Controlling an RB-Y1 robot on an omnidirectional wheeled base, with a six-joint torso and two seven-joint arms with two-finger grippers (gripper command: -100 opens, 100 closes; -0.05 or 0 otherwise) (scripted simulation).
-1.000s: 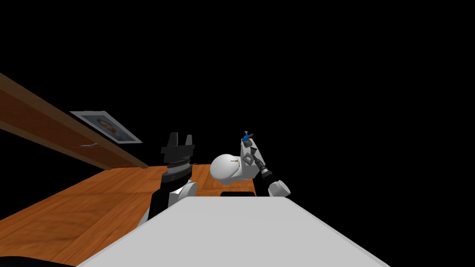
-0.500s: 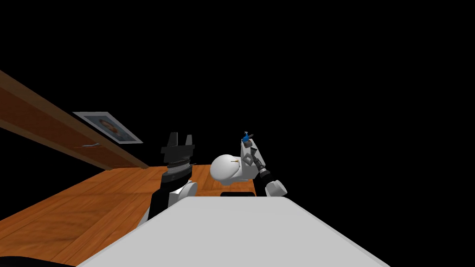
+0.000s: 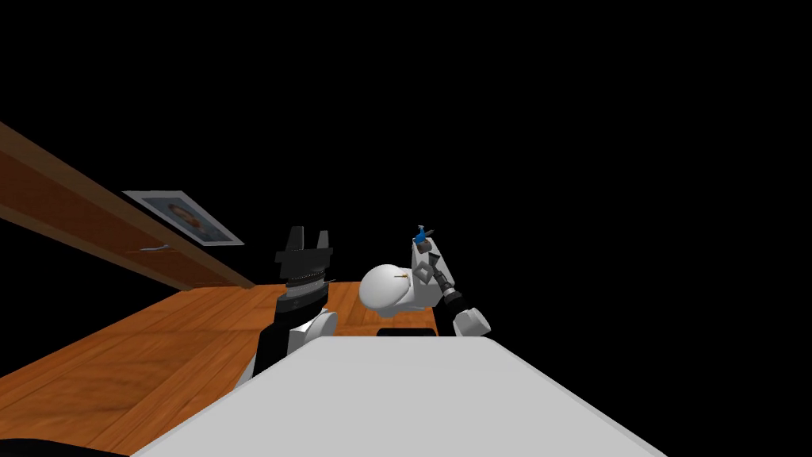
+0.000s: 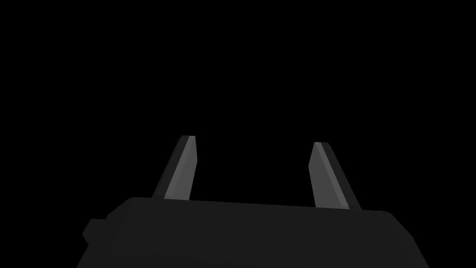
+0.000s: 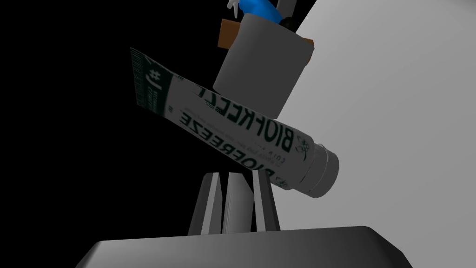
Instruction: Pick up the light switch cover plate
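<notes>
My right gripper [image 5: 237, 174] is shut on a thin, plain grey slab [image 5: 237, 200] standing edge-on between its fingers, the light switch cover plate. Just past the fingertips lies a white tube [image 5: 241, 132] printed BIOFREEZE, with a grey box [image 5: 262, 65] behind it and a blue item [image 5: 260, 8] beyond that. In the head view the right arm [image 3: 428, 274] reaches forward, and the blue item [image 3: 419, 235] sits at its far end. My left gripper [image 3: 308, 235] is raised beside it, open and holding nothing [image 4: 253, 139].
A flat light grey surface [image 5: 395, 116] runs alongside the tube and box. A brown block [image 5: 228, 33] peeks out behind the box. A wooden floor [image 3: 143, 357], a long wooden beam [image 3: 95, 214] and a framed picture [image 3: 184, 216] lie on my left. Elsewhere there is a black area.
In the head view the lower end of my right forearm has drawn slightly to the left. The left arm has not moved.
</notes>
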